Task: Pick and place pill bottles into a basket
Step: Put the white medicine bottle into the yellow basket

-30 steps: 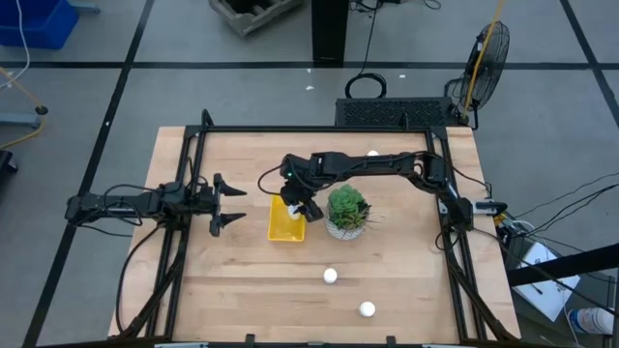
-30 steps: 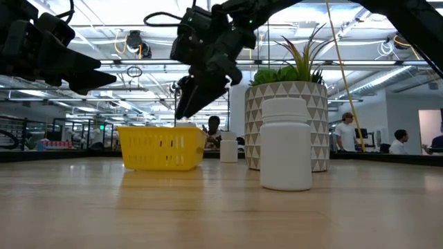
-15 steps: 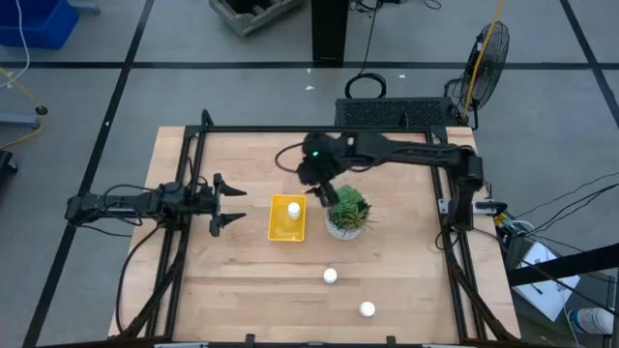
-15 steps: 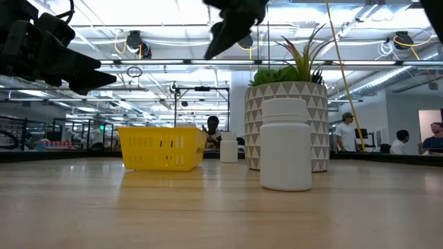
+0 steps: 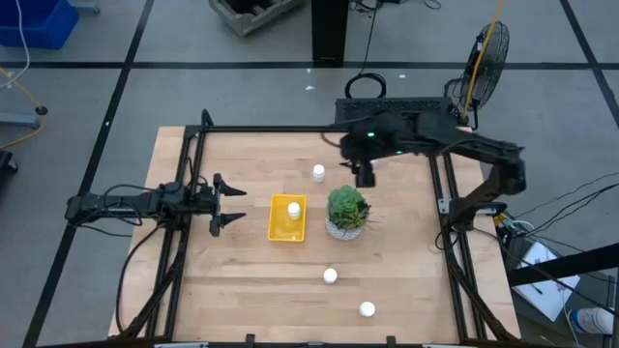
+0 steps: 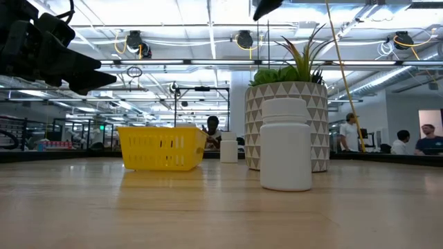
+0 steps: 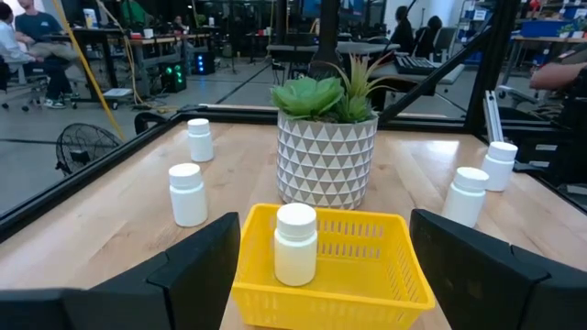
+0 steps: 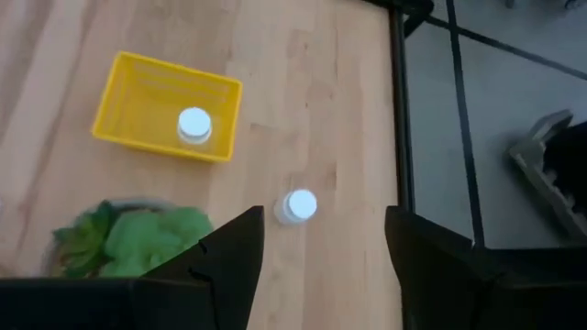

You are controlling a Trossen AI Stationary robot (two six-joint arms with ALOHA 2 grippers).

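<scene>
we saw right gripper (image 5: 365,174) jaws spread, empty, loose pill bottle (image 8: 297,206) showing between them below; basket (image 8: 136,90) with one bottle (image 8: 193,124) beyond; left gripper (image 5: 229,205) jaws spread, facing basket.

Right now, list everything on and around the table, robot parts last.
basket: 1, yellow, table centre, left of the plant
pill bottle in basket: 1, white, upright
far pill bottles: 2, white, beyond the basket and plant; the second is clear only in the left wrist view
near pill bottles: 2, white, near side of the table; the other by the front edge
potted plant: 1, green, patterned pot
table: 1, light wood
fan: 1, dark, on the floor past the far right corner
left gripper: fingers open, facing the basket
right gripper: fingers open, raised beyond the plant
</scene>
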